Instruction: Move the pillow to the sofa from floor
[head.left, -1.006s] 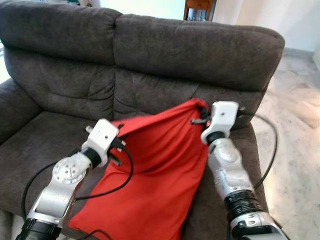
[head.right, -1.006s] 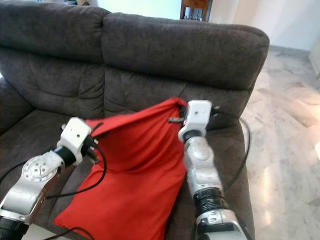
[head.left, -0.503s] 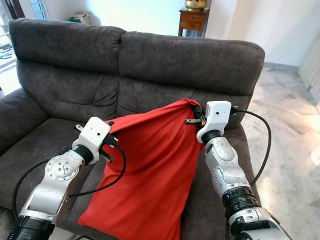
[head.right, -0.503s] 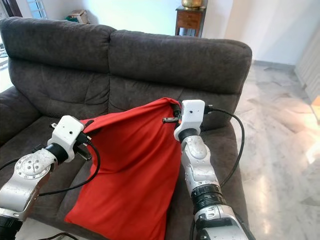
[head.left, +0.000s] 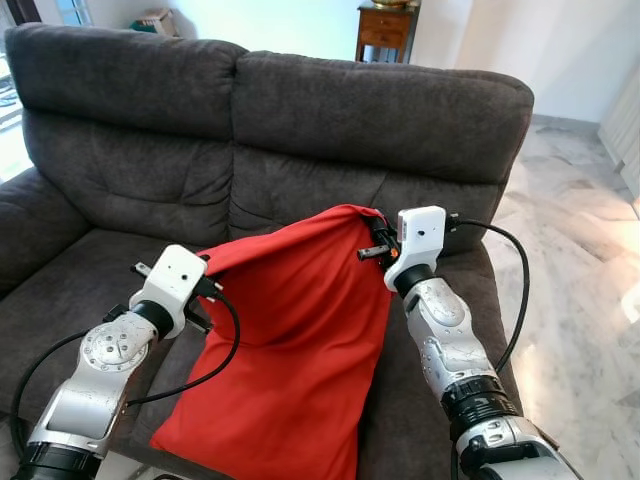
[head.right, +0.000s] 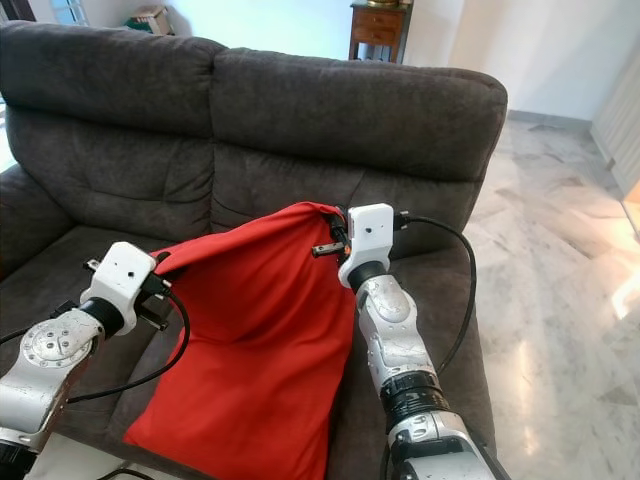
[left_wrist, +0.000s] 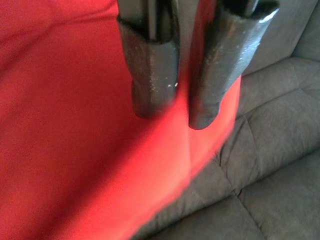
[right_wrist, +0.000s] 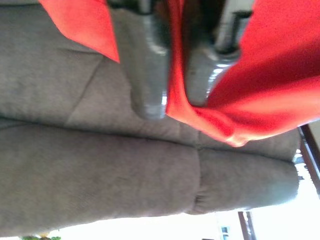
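We see a red pillow (head.left: 290, 340), a limp, smooth-woven fabric case with soft folds, held up by its two upper corners in front of a dark grey sofa (head.left: 300, 110) whose upholstery is a coarse, napped cloth with stitched seams and plump back cushions. The left hand (left_wrist: 172, 117) has its two black, rubbery, scuffed fingers (left_wrist: 150, 75) drawn together on the pillow's upper left edge, a thin strip of red cloth pinched between them; in the head views this hand (head.left: 208, 288) sits at the pillow's left corner, over the seat cushion. The right hand (right_wrist: 172, 107) is likewise clamped on the pillow, a bunched fold of red fabric squeezed between its glossy fingers (right_wrist: 150, 90); in the head views it (head.left: 375, 240) grips the raised upper right corner, near the sofa's backrest. The pillow hangs slack from that corner as a long, roughly rectangular sheet, its lower end draped over the front edge of the seat. Both silver arms trail black cables. Right of the sofa lies a polished, pale marble-patterned floor (head.left: 580, 260), and behind the backrest stands a wooden cabinet (head.left: 385, 22).
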